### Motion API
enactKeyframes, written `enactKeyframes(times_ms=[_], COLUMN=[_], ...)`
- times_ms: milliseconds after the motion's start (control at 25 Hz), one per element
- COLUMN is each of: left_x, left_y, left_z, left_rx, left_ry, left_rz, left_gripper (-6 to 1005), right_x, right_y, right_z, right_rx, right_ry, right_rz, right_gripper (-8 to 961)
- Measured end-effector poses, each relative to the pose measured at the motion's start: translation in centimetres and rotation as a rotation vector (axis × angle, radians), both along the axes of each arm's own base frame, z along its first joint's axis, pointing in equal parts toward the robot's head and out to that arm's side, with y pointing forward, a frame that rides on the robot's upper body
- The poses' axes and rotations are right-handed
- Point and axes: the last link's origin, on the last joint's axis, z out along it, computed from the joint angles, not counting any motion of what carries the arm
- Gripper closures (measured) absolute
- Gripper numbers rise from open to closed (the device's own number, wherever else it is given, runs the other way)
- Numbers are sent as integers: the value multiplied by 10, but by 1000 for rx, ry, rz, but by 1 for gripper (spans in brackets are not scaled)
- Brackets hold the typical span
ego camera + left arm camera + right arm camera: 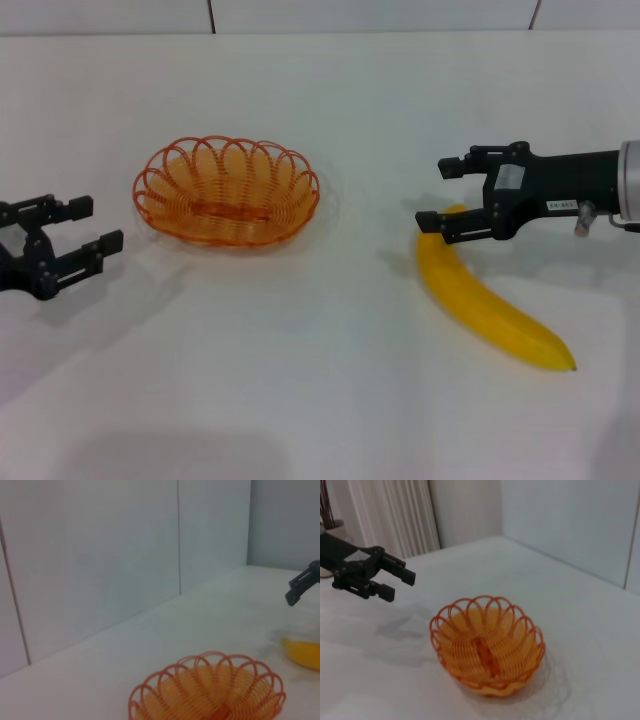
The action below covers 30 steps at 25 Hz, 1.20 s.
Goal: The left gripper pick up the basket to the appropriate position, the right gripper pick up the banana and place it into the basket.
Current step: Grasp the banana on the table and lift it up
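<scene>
White labels on the right gripper [442, 193] are unreadable. Its jaws gape over the banana's [492, 308] far tip; the banana lies diagonally on the table [320, 400]. Left gripper [95, 224] open, near the basket [227, 191].

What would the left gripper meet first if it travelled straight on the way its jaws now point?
Probably the basket: the left gripper, jaws open, points toward its near rim, though depth and height are uncertain.

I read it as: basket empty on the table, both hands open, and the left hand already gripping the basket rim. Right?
Not quite. In the head view the left hand is open but apart from the basket, not gripping its rim. The rest holds: the basket is empty, and the right hand is open over the banana.
</scene>
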Motion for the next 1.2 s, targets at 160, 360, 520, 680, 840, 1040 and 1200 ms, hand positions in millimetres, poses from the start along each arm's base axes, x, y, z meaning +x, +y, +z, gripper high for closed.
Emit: enactKeyframes(times_ms=[160, 360, 520, 680, 840, 1040, 1200], left_x=[-6, -9, -10, -11, -10, -9, -8], left_y=[-6, -8, -8, -8, -7, -6, -6], left_z=[0, -1, -1, -1, -2, -3, -4], left_rx=[-1, 1, 1, -3, -5, -12, -14], left_ry=[3, 6, 10, 17, 17, 24, 24], left_rz=[17, 27, 29, 32, 28, 26, 23], left_gripper=[427, 427, 427, 427, 427, 427, 427], right_x=[-12, -26, -32, -33, -31, -29, -26], right_y=[-9, -24, -32, -35, -35, -33, -32], right_z=[2, 3, 2, -2, -5, -13, -17], right_rx=[-24, -54, -102, -142, -153, -174, -188], right_ry=[-69, -189, -254, -311, -356, -388, -398], right_rz=[-27, -82, -125, -167, -194, -208, -220], right_gripper=[92, 92, 94, 95, 96, 97, 98])
